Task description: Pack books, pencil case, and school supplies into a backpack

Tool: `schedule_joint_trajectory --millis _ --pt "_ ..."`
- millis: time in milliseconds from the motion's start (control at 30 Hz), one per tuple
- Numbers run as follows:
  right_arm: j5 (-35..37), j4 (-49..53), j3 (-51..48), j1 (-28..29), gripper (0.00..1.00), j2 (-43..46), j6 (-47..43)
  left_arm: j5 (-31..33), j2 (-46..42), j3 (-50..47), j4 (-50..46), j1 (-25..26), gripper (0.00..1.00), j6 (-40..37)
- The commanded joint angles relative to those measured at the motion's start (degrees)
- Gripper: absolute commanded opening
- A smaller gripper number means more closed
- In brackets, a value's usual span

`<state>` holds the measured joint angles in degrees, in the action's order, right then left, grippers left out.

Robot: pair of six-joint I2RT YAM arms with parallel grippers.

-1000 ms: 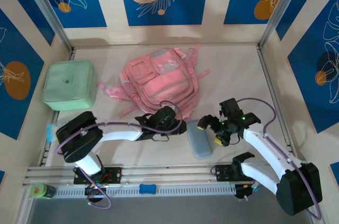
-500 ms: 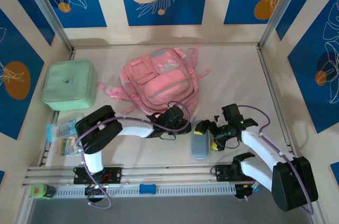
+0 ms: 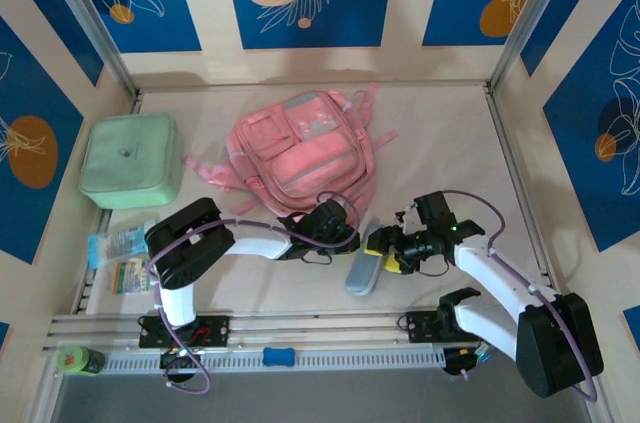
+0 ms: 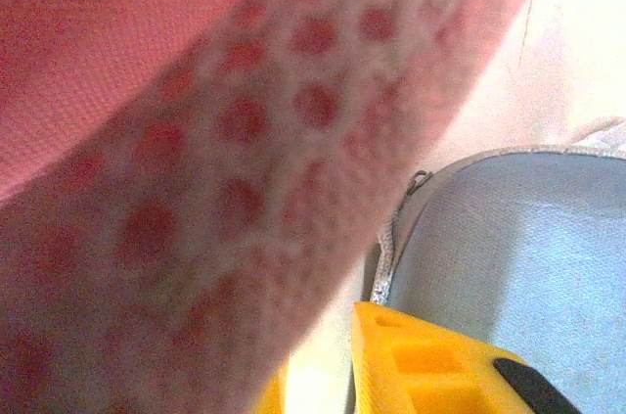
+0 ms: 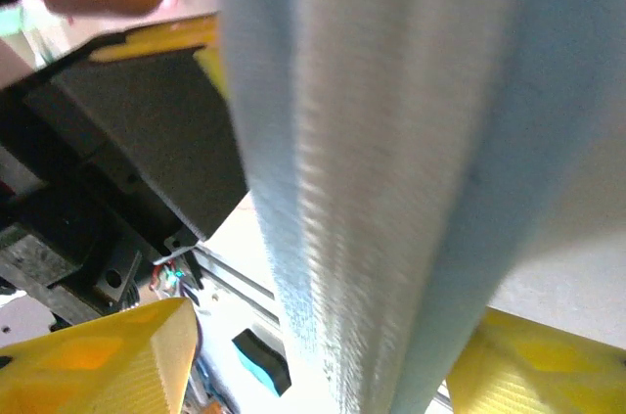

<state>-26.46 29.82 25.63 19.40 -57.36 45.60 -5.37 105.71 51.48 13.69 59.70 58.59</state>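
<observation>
Backpack (image 3: 300, 158): pink woven cloth, matt, mesh padding. Pencil case (image 3: 364, 271): grey-blue fine-ribbed cloth, matt; zip (image 4: 391, 248) metallic. Mint-green box (image 3: 130, 160): smooth, slight sheen. Table (image 3: 440, 143): pale, matt, smooth.

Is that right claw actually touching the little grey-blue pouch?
Touching. In the right wrist view the pouch runs between the right claw's yellow fingers, pressed against one of them.
</observation>
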Motion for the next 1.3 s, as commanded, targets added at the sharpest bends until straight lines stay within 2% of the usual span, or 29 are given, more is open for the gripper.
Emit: schedule_joint_trajectory --millis 0,67,267,400,700,933,1067,1267 --pt "5.2 1.2 2.7 2.4 0.64 -1.4 -0.6 -1.1 -0.1 1.4 -1.7 -0.2 0.23 -0.5" --pt "7.7 1.7 3.1 2.8 0.61 -2.2 -1.0 -0.9 -0.5 1.4 -2.0 -0.2 0.23 -0.9" --pt "8.4 -0.9 3.4 3.7 0.47 -4.2 -0.1 -1.1 -0.9 1.4 -2.2 -0.1 0.23 -1.1" --pt "10.6 -0.2 3.4 3.2 0.42 -3.3 0.5 -0.7 -1.6 1.9 -3.5 -0.2 0.23 -1.8" --pt "8.5 2.0 3.1 -2.2 0.26 -0.1 -1.5 0.6 -4.5 2.3 -6.6 -0.2 0.24 -3.6" --pt "7.2 4.8 4.2 -7.1 0.22 1.8 -3.7 1.9 -10.0 1.8 -11.5 -0.1 0.31 -7.5" --pt "5.2 8.0 6.6 -11.0 0.20 4.0 -6.0 7.0 -16.0 3.5 -21.9 -0.3 0.37 -15.2" --pt "0.9 11.3 11.3 -15.6 0.20 4.5 -9.5 21.7 -21.8 11.3 -38.8 -1.0 0.47 -31.6"
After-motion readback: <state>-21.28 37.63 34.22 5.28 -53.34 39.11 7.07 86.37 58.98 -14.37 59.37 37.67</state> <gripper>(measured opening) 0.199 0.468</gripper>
